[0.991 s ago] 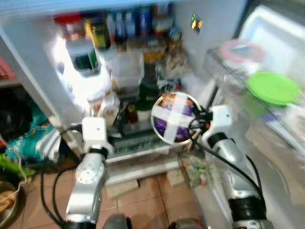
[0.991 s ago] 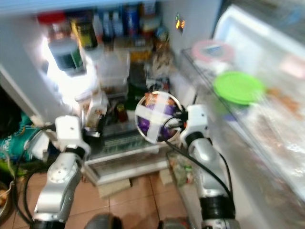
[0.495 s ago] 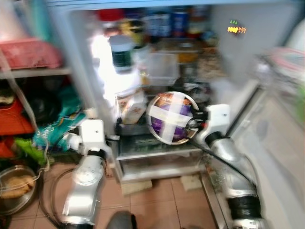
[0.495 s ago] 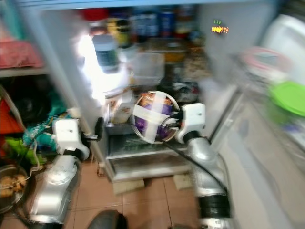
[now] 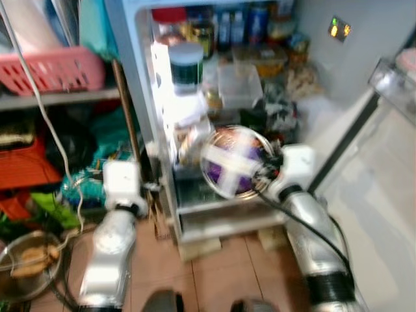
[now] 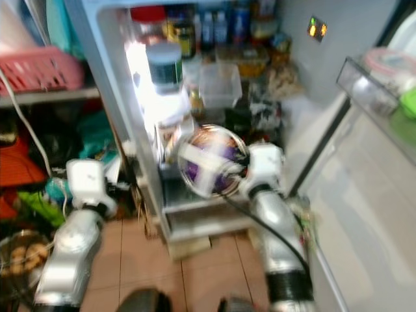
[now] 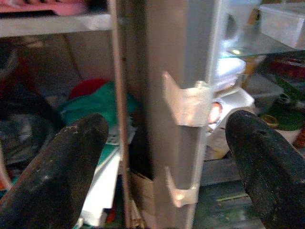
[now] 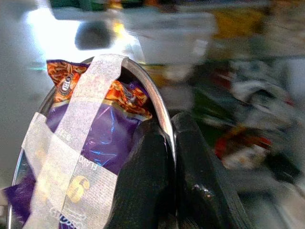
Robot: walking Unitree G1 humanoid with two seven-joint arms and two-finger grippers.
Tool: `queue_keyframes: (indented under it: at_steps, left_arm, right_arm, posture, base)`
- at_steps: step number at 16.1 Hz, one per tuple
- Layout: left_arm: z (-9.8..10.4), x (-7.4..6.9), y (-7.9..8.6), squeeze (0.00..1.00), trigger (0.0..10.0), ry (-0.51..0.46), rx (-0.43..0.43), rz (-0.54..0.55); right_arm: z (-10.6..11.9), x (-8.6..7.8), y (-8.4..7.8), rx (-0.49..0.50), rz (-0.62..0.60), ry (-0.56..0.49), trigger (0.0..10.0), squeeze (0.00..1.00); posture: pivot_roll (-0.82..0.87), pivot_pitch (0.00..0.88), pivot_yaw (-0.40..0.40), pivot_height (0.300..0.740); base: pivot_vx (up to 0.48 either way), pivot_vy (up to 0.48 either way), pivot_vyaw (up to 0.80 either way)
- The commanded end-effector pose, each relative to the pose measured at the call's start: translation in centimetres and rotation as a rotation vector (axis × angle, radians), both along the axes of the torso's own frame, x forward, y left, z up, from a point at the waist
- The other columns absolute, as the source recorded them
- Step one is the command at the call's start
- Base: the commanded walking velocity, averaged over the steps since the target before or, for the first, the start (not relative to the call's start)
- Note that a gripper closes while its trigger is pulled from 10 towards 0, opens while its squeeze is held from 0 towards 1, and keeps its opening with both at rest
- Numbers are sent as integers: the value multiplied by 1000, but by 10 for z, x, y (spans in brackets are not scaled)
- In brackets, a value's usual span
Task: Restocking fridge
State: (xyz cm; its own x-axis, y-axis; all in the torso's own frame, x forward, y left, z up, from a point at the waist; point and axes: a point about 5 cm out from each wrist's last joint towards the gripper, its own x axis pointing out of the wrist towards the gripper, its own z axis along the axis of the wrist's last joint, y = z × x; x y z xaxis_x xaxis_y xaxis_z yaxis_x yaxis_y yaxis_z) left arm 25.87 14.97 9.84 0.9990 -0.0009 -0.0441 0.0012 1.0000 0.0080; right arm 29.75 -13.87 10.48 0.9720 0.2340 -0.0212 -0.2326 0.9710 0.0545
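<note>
The right gripper (image 8: 171,143) is closed on the rim of a metal bowl (image 8: 162,119), one black finger inside the rim and one outside, as seen in the right wrist view. A purple and orange packet (image 8: 95,138) is held in the bowl by two crossed strips of pale tape (image 8: 71,138); the packet's print is seen there, while the head views give only a blurred purple disc with a pale cross. In those views the bowl (image 5: 235,162) is held up on edge, its open side toward the camera, in front of the fridge's (image 5: 312,84) lower shelves, above the bottom drawer (image 5: 224,218).

The left gripper (image 7: 162,157) is wide open with nothing between its fingers (image 7: 52,162). Its wrist view looks at the fridge's grey side wall (image 7: 176,71) edge-on, with two clear plastic clips on it, and at green cloth (image 7: 90,105) in the dark shelving beside the fridge. In the left eye view the left arm (image 5: 117,221) is seen low, just outside the fridge's left wall.

Only the head views take in the wider scene: a white jar with a dark band (image 5: 186,65) near the interior light, a clear box (image 5: 239,81) on a shelf, bottles along the top shelf, a lit display (image 5: 338,28) on the inner wall, the open door (image 5: 383,182) at right, a pink basket (image 5: 55,68) on the shelving at left, and a metal pan (image 5: 29,270) on the tiled floor.
</note>
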Motion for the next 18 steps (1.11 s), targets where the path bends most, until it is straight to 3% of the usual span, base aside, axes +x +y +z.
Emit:
queue_keyframes:
  at_steps: [1, 13, 18]
  left_arm:
    - [4, 0, -6, 0, 10000, -22, -9, -22]
    - [4, 0, -7, 0, 10000, -27, -17, -37]
    - [2, -4, -13, 0, 10000, -19, 19, -92]
  right_arm:
    - [9, 3, -7, -6, -21, -41, 10000, 0]
    - [11, 4, -9, -1, -44, -54, 10000, 0]
    - [11, 5, -10, -5, -42, -54, 10000, 0]
  posture:
    - [77, 51, 27, 740]
    - [74, 53, 29, 740]
    - [80, 51, 26, 740]
  base:
    - [0, 0, 0]
    - [291, 0, 0]
    - [0, 0, 0]
